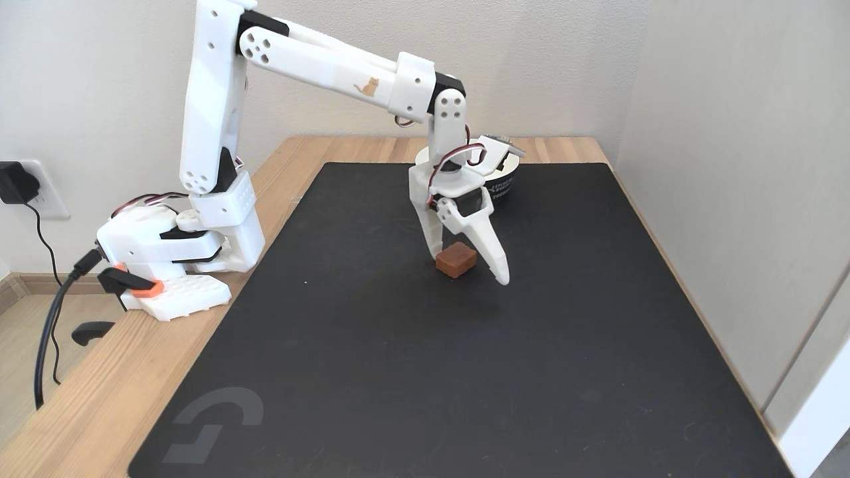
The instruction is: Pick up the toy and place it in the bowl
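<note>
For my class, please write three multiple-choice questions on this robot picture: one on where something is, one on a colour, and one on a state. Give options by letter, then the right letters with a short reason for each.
1. Where is the bowl?
A. behind the arm's wrist, at the mat's far end
B. on the mat's near edge
C. on the floor

2. What colour is the toy?
A. green
B. reddish-brown
C. yellow

3. How is the claw?
A. shut, high in the air
B. open, fingers either side of the toy
C. inside the bowl

Answers:
1 A: the bowl peeks out behind the wrist, at the far end of the mat.
2 B: the block is reddish-brown.
3 B: the toy sits on the mat between the spread fingers.

Logo mark on black mat (465,372)
</note>
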Robot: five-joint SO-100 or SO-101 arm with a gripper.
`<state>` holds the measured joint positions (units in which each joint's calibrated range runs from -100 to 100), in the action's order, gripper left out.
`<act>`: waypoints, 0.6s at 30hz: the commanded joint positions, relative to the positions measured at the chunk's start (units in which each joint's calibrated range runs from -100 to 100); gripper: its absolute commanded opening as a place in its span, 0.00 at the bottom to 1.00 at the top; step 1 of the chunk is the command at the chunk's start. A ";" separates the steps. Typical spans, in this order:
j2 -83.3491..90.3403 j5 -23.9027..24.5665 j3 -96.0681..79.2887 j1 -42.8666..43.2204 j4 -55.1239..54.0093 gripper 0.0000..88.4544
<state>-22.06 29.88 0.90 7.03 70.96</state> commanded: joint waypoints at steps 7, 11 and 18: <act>0.01 0.18 1.04 0.45 -0.09 0.03; 0.10 -0.03 1.13 0.45 -0.09 0.03; 3.43 -0.03 8.88 3.05 -5.93 0.03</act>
<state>-22.31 30.09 3.54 7.37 69.02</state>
